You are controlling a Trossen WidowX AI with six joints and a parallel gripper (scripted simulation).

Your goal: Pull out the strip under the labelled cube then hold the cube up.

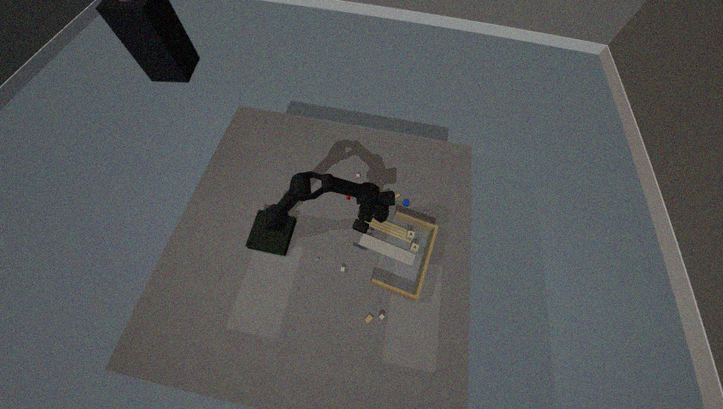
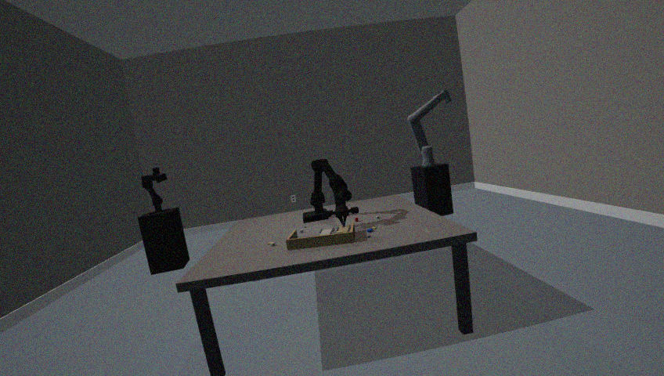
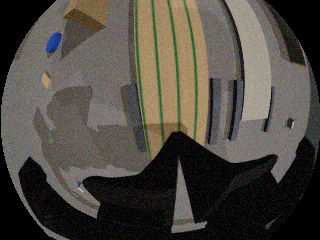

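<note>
Above the dim bench [image 1: 203, 284] [image 2: 242, 251] [image 3: 110, 75], reaches toward the wooden tray [image 1: 427, 261] [image 2: 321, 240] [image 3: 82, 17] with claw [image 1: 372, 217] [image 2: 344, 224] [image 3: 176, 136] closed, empty; pressing sideways could drag neighbouring green-lined strips [image 1: 390, 228] [image 2: 344, 229] [image 3: 165, 65], toppling marked cubes [image 1: 410, 234].

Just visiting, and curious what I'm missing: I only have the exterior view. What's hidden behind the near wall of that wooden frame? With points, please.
Observer: From the top, two small pale cubes [image 1: 411, 233] [image 1: 414, 247] with dark marks sit inside the wooden frame [image 1: 427, 261] [image 2: 321, 240] [image 3: 82, 15].

Visitor: And the yellowish strips look plain to me. Are they?

Observer: No, the wrist view shows green lines running lengthwise along the yellowish strips [image 1: 390, 228] [image 2: 344, 229] [image 3: 167, 75].
</note>
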